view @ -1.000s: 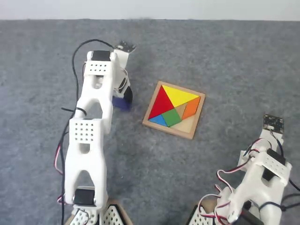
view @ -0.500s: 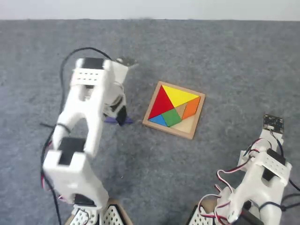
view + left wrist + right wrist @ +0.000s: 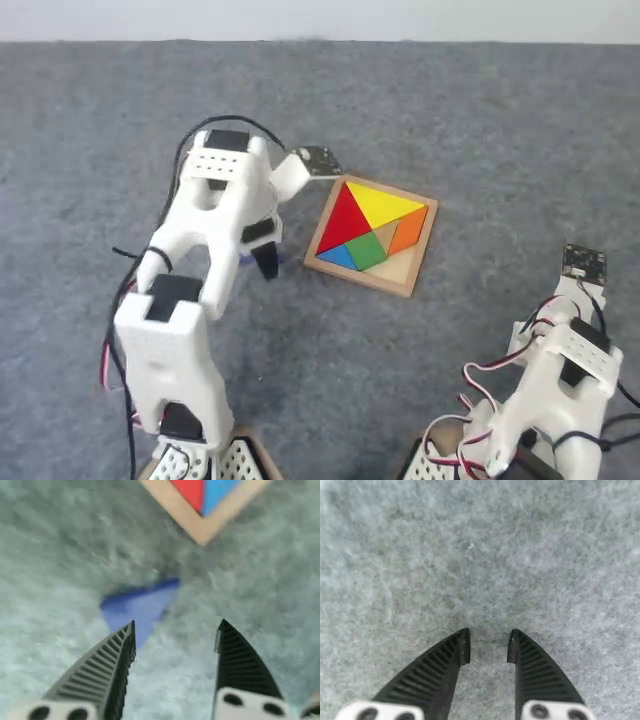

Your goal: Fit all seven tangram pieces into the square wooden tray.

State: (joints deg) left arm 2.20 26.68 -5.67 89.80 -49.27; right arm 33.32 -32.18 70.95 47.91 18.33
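The square wooden tray (image 3: pixel 415 277) lies mid-table and holds red, yellow, orange, green and light blue pieces; a strip near its lower right edge is bare wood. A dark blue triangle (image 3: pixel 142 606) lies flat on the grey carpet just outside the tray's corner (image 3: pixel 202 529). My left gripper (image 3: pixel 175 632) hangs open above the carpet, one finger over the triangle's edge, nothing held. In the high view the left gripper (image 3: pixel 266 257) sits left of the tray, the triangle (image 3: pixel 247 259) mostly hidden under it. My right gripper (image 3: pixel 489 645) is only slightly open over bare carpet.
Grey carpet covers the whole table. The right arm (image 3: pixel 560 370) stays folded at the front right corner, away from the tray. The left arm's cable (image 3: pixel 125 310) loops along its left side.
The left arm swung its wrist from the back left toward the tray's left side. The dark blue piece lies on the carpet under the gripper. The right arm has not moved.
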